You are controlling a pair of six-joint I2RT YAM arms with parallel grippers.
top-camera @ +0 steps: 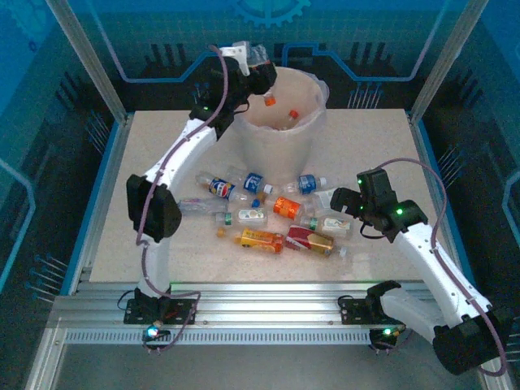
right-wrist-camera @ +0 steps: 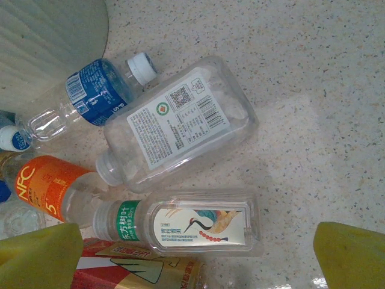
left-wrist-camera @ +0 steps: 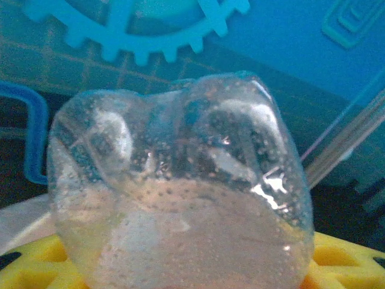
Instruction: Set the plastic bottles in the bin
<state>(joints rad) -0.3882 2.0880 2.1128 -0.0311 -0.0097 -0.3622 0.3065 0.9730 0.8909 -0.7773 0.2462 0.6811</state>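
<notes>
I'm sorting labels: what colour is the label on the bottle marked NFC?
Orange, with white lettering; the NFC bottle shows best in the right wrist view.

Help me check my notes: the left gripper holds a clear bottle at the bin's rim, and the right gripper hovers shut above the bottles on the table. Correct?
Not quite: the right gripper is open, not shut. The right wrist view shows its fingers wide apart above the bottles. The left gripper does hold a clear bottle at the bin's rim.
</notes>
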